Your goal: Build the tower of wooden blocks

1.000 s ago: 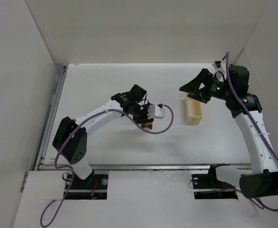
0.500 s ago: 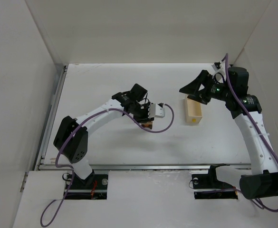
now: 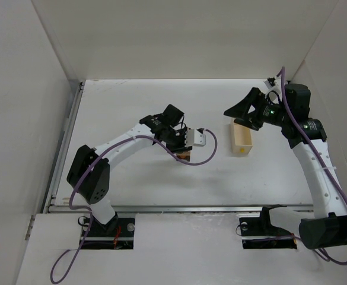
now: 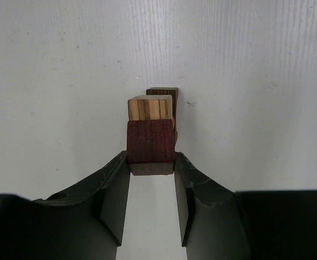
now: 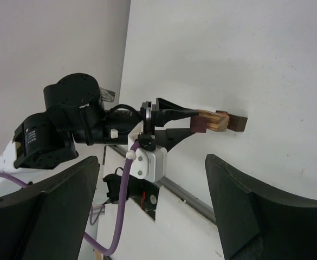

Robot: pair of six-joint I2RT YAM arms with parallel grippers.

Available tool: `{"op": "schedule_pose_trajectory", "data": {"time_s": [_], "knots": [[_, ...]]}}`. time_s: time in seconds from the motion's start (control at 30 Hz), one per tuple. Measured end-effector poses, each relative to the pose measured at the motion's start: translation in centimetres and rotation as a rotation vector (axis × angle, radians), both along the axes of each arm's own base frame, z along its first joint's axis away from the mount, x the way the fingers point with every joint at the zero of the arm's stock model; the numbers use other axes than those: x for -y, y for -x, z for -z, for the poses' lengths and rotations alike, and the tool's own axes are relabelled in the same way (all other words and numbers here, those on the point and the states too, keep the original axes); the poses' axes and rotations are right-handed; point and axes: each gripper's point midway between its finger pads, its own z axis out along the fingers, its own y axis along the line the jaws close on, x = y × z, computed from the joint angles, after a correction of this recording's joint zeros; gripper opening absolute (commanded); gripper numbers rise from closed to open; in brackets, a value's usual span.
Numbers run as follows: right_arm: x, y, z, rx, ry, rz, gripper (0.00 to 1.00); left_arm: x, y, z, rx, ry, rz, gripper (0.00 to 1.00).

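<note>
The wood block tower [image 4: 151,116] stands on the white table as a stack of four: a dark brown block [image 4: 162,91] lowest, an orange piece on it, then a tan block [image 4: 150,107], and a reddish-brown block [image 4: 151,142] on top. My left gripper [image 4: 151,158] is shut on the reddish-brown block, one finger on each side. From above the tower [image 3: 185,157] is mostly hidden under the left gripper [image 3: 184,153]. The right wrist view shows the stack [image 5: 218,121] from the side. My right gripper [image 3: 231,111] hangs open and holds nothing, well to the right of the tower.
A pale cream open-topped box [image 3: 241,140] lies just below the right gripper, right of the tower. White walls enclose the table on three sides. A purple cable [image 3: 200,159] loops beside the left wrist.
The left wrist has shifted very slightly while keeping its hold on the top block. The right arm has not moved.
</note>
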Motion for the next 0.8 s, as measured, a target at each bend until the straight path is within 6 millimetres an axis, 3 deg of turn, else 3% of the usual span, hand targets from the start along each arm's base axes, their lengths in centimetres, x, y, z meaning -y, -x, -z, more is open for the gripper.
{"op": "schedule_pose_trajectory", "data": {"time_s": [0.8], "knots": [[0.05,0.02,0.57,-0.007,0.008,-0.002,0.85,0.07,-0.43,0.71,0.009,-0.031,-0.008,0.16]]}}
